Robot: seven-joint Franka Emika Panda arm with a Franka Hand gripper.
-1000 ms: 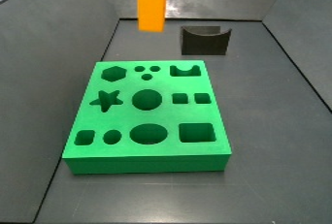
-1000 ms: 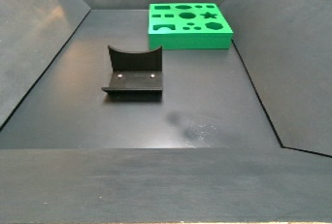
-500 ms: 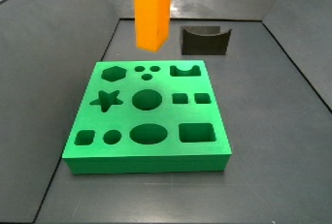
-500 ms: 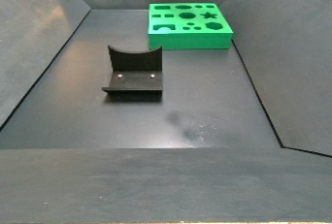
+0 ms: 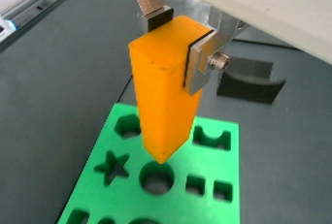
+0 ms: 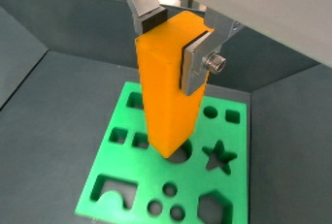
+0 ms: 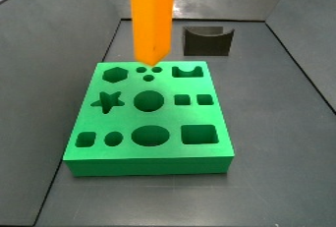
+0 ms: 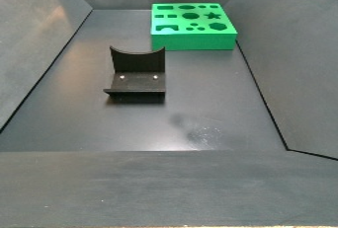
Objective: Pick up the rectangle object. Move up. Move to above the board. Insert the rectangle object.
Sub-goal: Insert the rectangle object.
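While you watch both wrist views, note the gripper (image 5: 178, 40) clamped on the bar (image 5: 166, 90), its silver fingers (image 6: 196, 58) pressed against the upper sides. Your bar hangs upright above the board (image 5: 119, 160), its lower end clear of the surface, over the round holes near the star cut-out (image 6: 218, 155). You can see the bar (image 7: 151, 17) in a side view over the board's (image 7: 148, 113) far edge, by the small holes there. Your fixture (image 8: 136, 74) stands on the floor, well apart from the board (image 8: 193, 25).
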